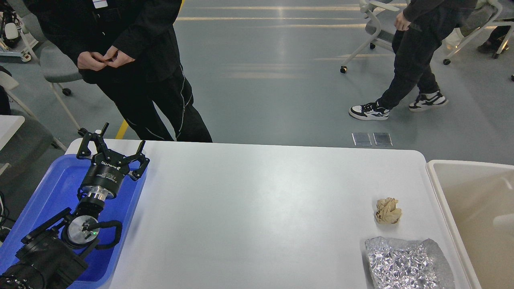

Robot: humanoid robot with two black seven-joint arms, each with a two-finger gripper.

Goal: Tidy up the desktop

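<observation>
One worktop [257, 208] fills the lower middle of the view: a large, smooth, matte white rectangle with rounded corners. Two loose things lie on it, both near its right edge. One is a crumpled ball of brown paper [388, 210], lumpy and creased. The other, just nearer the camera and apart from the ball, is one sheet of silver foil [407, 263], wrinkled all over, shiny, roughly rectangular and lying flat, cut off by the bottom edge of the view.

One blue plastic tray [60, 188] with a raised rim sits at the left edge of the worktop. One cream-white bin [474, 208], smooth-walled and rectangular, stands just beside the right edge.

One arm is in view, black and jointed, coming in from the lower left above the tray. Its left pincer [113, 145] is spread wide, the two fingers well apart, holding nothing and touching nothing that can be seen; it hangs over the far corner of the tray.

Beyond the worktop, on a grey floor, stand two people in dark clothes, and white-framed chairs on castors.
</observation>
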